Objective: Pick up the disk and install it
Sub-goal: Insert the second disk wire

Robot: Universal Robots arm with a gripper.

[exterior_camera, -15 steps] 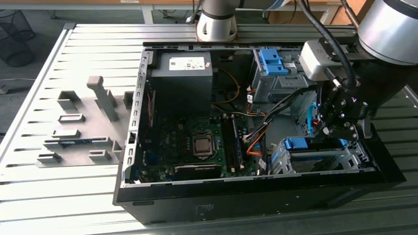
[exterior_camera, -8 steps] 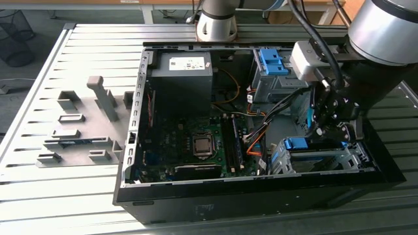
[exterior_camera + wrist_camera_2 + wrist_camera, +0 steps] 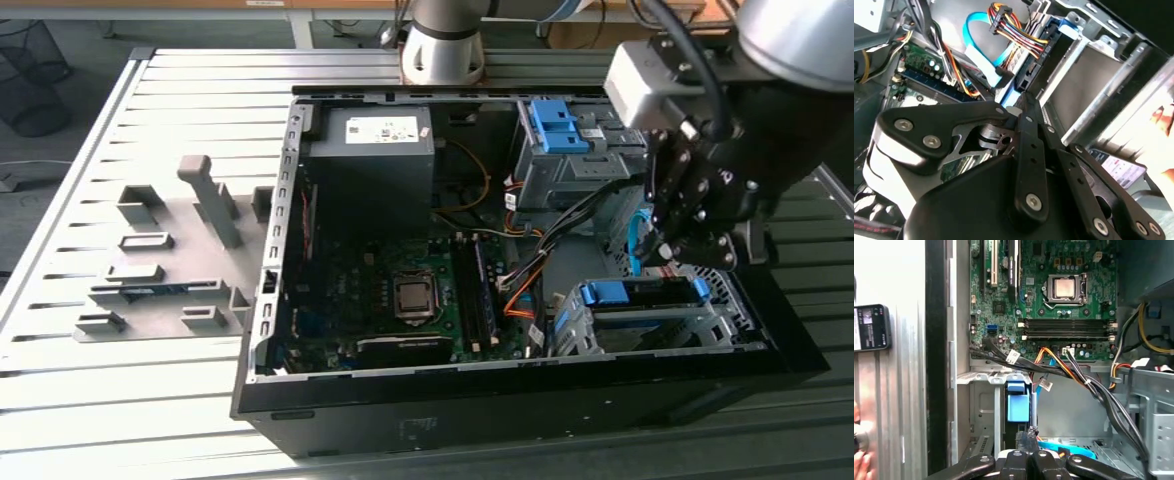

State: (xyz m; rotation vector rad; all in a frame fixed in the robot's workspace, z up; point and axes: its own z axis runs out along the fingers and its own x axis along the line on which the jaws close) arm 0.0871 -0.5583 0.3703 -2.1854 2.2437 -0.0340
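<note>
Claw: the claw (image 3: 701,262) hangs low over the right side of the open computer box (image 3: 534,405), in the exterior view's right half.
Claw fingers: in both wrist views the two black fingers (image 3: 1030,150) come together at the tip. Whether they pinch anything cannot be told.
Claw tip: in the first wrist view the tip (image 3: 1026,436) sits right at the end of a blue piece.
Disk: the disk (image 3: 641,293) lies in the metal cage (image 3: 727,325) at the near right corner of the box. Its blue frame faces up and the claw is just above it.
Disk in the first wrist view: the blue frame (image 3: 1018,402) stands in a slot of the cage, just past the claw tip.
Other blue frame: a second blue frame (image 3: 554,125) sits in another cage at the far right of the box, well apart from the claw.
Green board: the big green board (image 3: 400,290) lies flat in the middle of the box, with a square silver chip holder (image 3: 1066,287) on it.
Grey block: a big grey power block (image 3: 374,150) fills the far left part of the box.
Wires: a bunch of orange, yellow and red wires (image 3: 1014,30) and a flat light blue wire (image 3: 974,35) run close to the claw.
Table: the box stands on a grey table (image 3: 107,400) made of long strips.
Grey shapes: some grey holder shapes (image 3: 160,270) stand on the table beside the box, on the exterior view's left.
</note>
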